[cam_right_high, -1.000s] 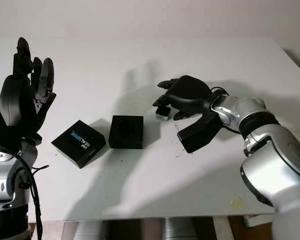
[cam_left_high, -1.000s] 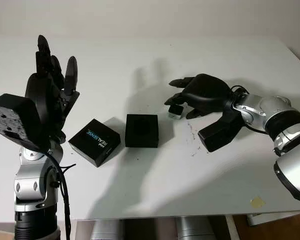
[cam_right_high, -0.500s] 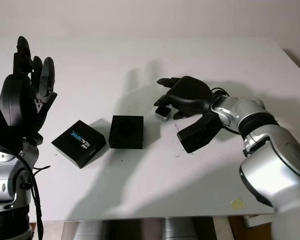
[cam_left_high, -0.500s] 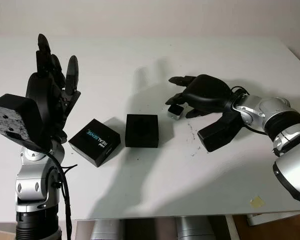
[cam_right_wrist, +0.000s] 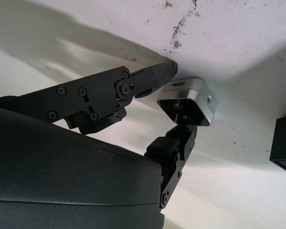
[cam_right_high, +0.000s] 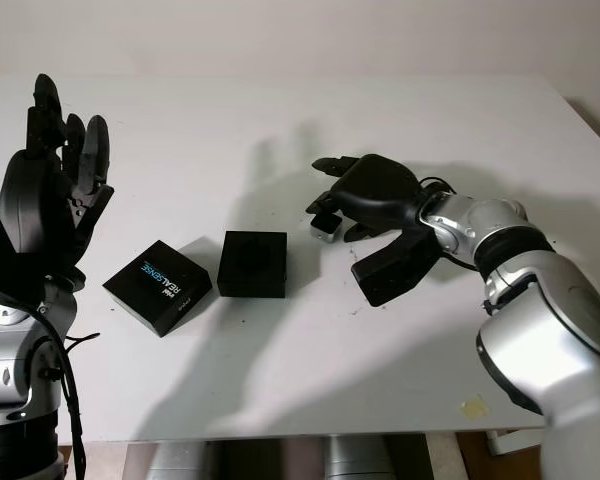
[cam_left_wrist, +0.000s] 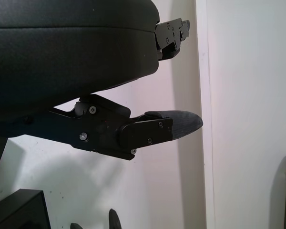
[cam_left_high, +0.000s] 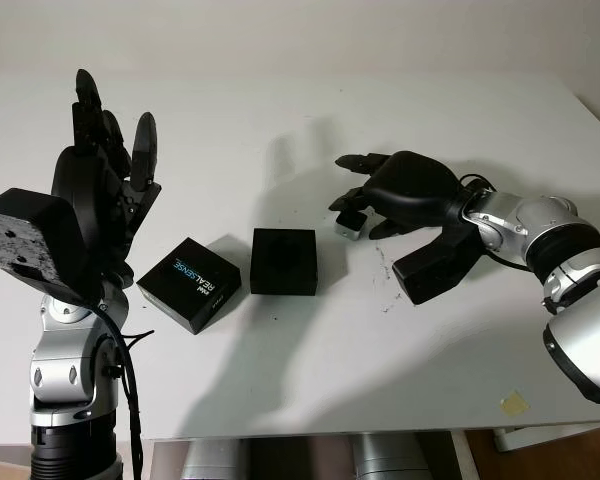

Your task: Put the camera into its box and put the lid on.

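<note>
The small silver camera (cam_left_high: 349, 225) lies on the white table, right of the open black box (cam_left_high: 284, 261). My right hand (cam_left_high: 357, 212) arches over it from the right. In the right wrist view the camera (cam_right_wrist: 187, 102) sits between two black fingertips (cam_right_wrist: 155, 76), resting on the table. The black lid (cam_left_high: 189, 284) with its blue REALSENSE print lies flat just left of the box. My left hand (cam_left_high: 105, 185) is raised above the table's left side, open, well apart from lid and box.
A yellow scrap of tape (cam_left_high: 514, 403) sticks near the table's front right edge. Dark scuff marks (cam_left_high: 385, 270) dot the surface between the box and my right forearm. The box's corner (cam_right_wrist: 285, 143) appears in the right wrist view.
My right hand has edged slightly left and its upper fingers have stretched out over the camera. The camera, box, lid and left hand have stayed put.
</note>
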Action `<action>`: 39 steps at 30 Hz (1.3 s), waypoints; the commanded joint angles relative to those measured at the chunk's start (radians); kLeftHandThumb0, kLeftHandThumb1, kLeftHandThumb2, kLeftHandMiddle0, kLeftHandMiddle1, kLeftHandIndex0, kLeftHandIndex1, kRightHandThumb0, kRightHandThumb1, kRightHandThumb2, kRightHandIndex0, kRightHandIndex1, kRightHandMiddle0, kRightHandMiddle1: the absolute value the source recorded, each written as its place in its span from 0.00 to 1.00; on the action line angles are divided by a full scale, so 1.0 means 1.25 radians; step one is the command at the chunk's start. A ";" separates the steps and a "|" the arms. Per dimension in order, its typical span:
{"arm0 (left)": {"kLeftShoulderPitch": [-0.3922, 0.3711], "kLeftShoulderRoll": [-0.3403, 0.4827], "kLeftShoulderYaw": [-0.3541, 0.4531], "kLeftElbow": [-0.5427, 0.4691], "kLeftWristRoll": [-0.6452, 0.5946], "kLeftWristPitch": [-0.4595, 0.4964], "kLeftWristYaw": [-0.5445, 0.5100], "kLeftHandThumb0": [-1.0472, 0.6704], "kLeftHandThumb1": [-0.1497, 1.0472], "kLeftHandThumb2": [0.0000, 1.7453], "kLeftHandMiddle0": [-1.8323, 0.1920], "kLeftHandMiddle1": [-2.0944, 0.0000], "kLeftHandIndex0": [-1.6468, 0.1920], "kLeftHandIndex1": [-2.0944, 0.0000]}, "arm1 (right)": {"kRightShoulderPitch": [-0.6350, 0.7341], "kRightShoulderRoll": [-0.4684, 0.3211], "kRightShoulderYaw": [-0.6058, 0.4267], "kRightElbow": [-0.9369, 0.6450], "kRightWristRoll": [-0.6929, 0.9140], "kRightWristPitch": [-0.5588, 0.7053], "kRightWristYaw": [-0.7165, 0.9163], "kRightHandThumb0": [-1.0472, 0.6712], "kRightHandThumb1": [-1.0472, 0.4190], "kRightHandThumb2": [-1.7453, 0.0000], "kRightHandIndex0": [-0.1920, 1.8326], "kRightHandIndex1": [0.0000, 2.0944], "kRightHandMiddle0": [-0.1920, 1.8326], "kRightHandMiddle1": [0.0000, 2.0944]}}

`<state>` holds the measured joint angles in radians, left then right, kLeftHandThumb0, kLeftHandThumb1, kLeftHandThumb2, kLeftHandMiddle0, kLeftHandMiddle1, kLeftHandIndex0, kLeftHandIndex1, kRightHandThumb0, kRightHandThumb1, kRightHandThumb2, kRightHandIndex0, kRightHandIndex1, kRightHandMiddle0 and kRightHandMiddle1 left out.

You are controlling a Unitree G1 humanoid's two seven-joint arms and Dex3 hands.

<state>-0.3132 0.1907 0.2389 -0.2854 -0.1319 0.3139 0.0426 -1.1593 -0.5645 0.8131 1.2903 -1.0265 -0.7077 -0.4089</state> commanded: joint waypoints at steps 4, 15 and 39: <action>0.001 -0.003 0.000 -0.018 0.006 0.011 0.007 0.33 1.00 0.28 1.00 1.00 1.00 1.00 | 0.013 0.004 -0.009 0.000 0.016 -0.008 0.008 0.37 0.06 0.97 0.17 0.02 0.41 0.07; 0.006 0.000 -0.005 -0.027 0.016 0.021 0.007 0.32 1.00 0.27 1.00 1.00 1.00 1.00 | 0.012 0.002 -0.004 0.001 0.012 -0.011 0.000 0.37 0.04 0.97 0.18 0.03 0.46 0.14; 0.005 -0.003 -0.010 -0.031 0.026 0.031 0.012 0.31 1.00 0.21 1.00 1.00 1.00 1.00 | 0.052 -0.006 -0.129 0.002 0.162 0.008 0.188 0.35 0.05 0.97 0.21 0.03 0.30 0.57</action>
<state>-0.3130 0.1883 0.2315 -0.3007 -0.1046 0.3502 0.0536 -1.1077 -0.5626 0.6737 1.2907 -0.8458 -0.7046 -0.1902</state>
